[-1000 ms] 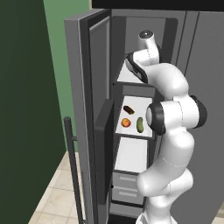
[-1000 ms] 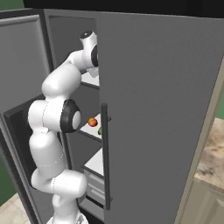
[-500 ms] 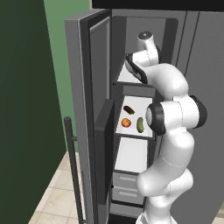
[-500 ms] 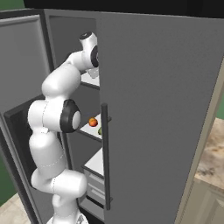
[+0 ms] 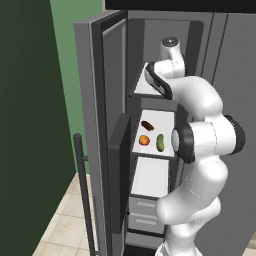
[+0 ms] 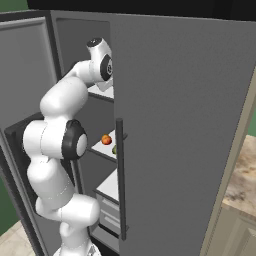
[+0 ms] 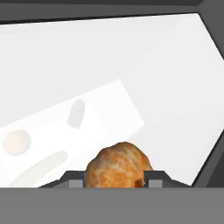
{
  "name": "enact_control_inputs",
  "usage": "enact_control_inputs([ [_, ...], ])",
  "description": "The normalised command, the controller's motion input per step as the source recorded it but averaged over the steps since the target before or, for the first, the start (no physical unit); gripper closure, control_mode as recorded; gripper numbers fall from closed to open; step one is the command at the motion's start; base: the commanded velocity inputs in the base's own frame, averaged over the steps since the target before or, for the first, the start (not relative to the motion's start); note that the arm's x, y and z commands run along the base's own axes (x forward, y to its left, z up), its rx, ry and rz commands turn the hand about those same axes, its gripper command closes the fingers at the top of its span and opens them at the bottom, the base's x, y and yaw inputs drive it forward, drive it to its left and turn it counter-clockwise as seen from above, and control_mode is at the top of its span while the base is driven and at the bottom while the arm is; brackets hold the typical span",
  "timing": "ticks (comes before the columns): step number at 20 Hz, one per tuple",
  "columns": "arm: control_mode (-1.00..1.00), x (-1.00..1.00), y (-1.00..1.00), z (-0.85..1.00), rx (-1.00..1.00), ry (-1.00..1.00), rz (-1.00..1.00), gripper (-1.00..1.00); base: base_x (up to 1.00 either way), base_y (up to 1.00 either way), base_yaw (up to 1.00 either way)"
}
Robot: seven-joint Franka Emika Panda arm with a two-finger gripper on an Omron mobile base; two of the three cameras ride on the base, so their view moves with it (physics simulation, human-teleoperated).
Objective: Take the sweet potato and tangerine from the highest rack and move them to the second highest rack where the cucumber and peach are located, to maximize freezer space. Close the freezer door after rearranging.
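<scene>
Sweet potato (image 5: 147, 125) already sits mid-frame on the second rack (image 5: 167, 120) beside peach (image 5: 144, 140) and cucumber (image 5: 160, 142). My gripper (image 7: 114, 178), at top rack (image 5: 145, 89), fingers closed around tangerine (image 7: 118, 165). Transfer and door (image 5: 107, 150) closing remain.

Almost nothing differs across the last second: the arm (reaching into the top of the freezer (image 5: 210, 60)) has only begun to draw back in both base views, and the sweet potato (image 5: 147, 125), peach (image 5: 144, 140) and cucumber (image 5: 160, 142), well below the hand, lie exactly as they did on the second highest rack (image 5: 167, 117)
</scene>
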Motion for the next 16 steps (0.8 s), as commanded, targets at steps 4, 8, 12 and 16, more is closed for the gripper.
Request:
enact_control_inputs([
  [4,-1.0,-0.77,0.2,-0.23,-0.01,-0.07,0.16,1.0,0.0,0.0,0.0],
  [8,-1.0,-0.83,0.21,-0.26,0.0,-0.19,0.15,1.0,0.0,0.0,0.0],
  [12,-1.0,-1.0,0.15,0.0,0.0,-0.07,0.12,1.0,0.0,0.0,0.0],
  [16,-1.0,-0.98,0.18,0.0,0.0,0.0,0.12,1.0,0.0,0.0,0.0],
])
